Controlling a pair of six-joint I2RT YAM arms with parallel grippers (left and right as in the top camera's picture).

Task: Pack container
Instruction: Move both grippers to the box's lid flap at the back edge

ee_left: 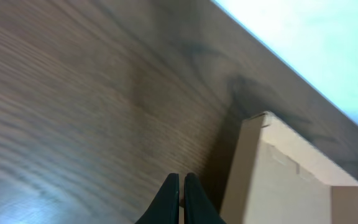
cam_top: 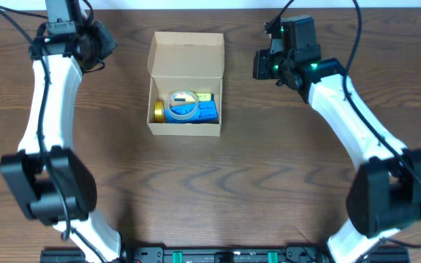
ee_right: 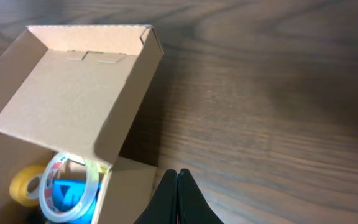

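The tan cardboard container sits at the back middle of the table with its flap lid standing open. Inside lie a clear tape roll, a yellow roll and blue items. The right wrist view shows the container with the tape roll and yellow roll inside. My left gripper is shut and empty, left of the container. My right gripper is shut and empty, right of the container, above the table.
The brown wood table spreads around the container. The table's far edge meets a pale wall just behind the container. Both arms reach in from the front corners.
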